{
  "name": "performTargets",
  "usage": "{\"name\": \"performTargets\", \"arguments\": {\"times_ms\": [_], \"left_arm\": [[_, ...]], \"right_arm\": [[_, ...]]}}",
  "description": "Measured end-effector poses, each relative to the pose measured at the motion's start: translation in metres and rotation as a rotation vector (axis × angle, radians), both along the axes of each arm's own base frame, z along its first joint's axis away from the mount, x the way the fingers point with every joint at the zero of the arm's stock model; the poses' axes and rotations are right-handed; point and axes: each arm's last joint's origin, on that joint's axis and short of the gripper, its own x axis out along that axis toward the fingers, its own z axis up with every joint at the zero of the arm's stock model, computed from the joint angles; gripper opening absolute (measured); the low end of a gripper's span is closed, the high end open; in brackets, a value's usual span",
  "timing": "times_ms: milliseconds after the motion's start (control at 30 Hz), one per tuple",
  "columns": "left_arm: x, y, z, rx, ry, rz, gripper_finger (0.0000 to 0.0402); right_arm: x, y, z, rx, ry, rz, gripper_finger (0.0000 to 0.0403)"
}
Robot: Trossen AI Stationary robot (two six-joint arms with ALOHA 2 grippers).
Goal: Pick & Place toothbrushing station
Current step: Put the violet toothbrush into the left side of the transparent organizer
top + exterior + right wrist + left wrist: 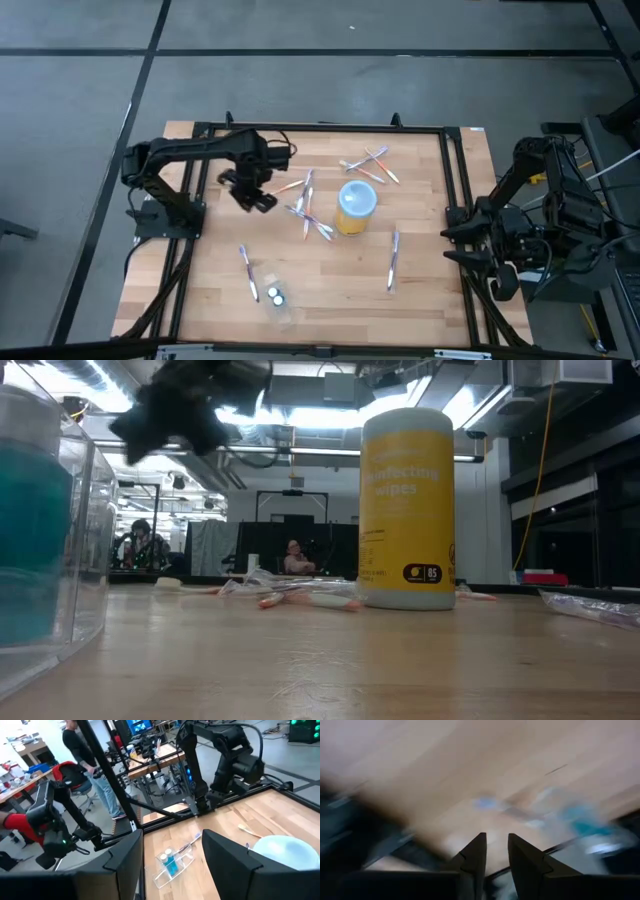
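High view – progress: little looks done; toothbrushes (306,205) lie scattered on the desk (430,270) around the yellow tub of wipes, and the clear holder (275,297) with teal bottles sits near the front edge.
High view – left pincer (262,201): hovers just beside the middle brushes.
Low view – tub of wipes: upright, brushes (300,598) lying at its base.
Left wrist view – left pincer (496,851): fingers narrow, nothing between them.
Right wrist view – right pincer (172,860): wide and empty, parked at the desk's right edge.
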Motion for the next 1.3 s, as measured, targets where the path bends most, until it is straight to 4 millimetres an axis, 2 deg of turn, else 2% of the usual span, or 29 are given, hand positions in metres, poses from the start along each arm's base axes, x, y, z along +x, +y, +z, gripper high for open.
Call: {"name": "performTargets", "arguments": {"times_ms": [167, 367, 600, 833, 1300], "left_arm": [[-0.009, -0.008, -0.025, -0.050, 0.082, -0.029, 0.0054], [-0.028, -0.029, -0.072, -0.096, 0.222, -0.063, 0.0039], [-0.031, -0.054, -0.112, -0.164, 0.163, 0.009, 0.0046], [-0.027, -0.073, -0.123, -0.161, 0.120, 0.026, 0.0040], [-0.013, -0.095, -0.136, -0.135, 0.097, 0.050, 0.0030]], "right_arm": [[0.000, -0.001, 0.000, 0.009, -0.011, -0.023, 0.0208], [0.000, -0.001, 0.000, 0.014, -0.016, -0.034, 0.0208], [0.000, -0.001, 0.000, 0.014, -0.017, -0.037, 0.0208], [0.000, -0.001, 0.000, 0.018, -0.018, -0.038, 0.0208], [0.000, 0.000, 0.001, 0.029, -0.021, -0.033, 0.0208]]}}
